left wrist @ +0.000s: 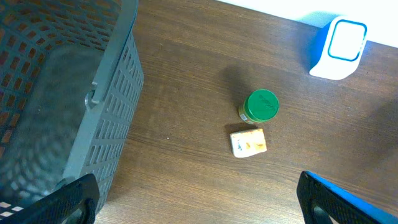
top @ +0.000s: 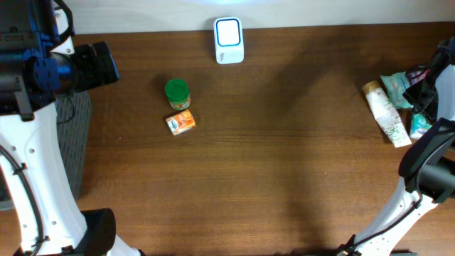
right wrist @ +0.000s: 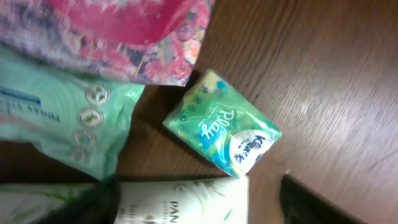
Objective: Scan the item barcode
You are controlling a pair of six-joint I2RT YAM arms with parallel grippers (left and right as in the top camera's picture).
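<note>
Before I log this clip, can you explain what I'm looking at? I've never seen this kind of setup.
Two white robot arms work at a wooden table, each ending in a two-finger pincer. One picture looks down from above; the other two come from wrist cameras. On the table: a green-lidded jar, a small orange carton, a white scanner at the far edge; a grey basket stands at left. The left pincer is open and empty. At right lies a pile: white tube, green tissue pack, mint wipes packet, floral pouch. The right pincer hangs open over the tube, holding nothing.

Orange box (top: 180, 122) print too small; pink pouch (right wrist: 106, 31) past top edge.
</note>
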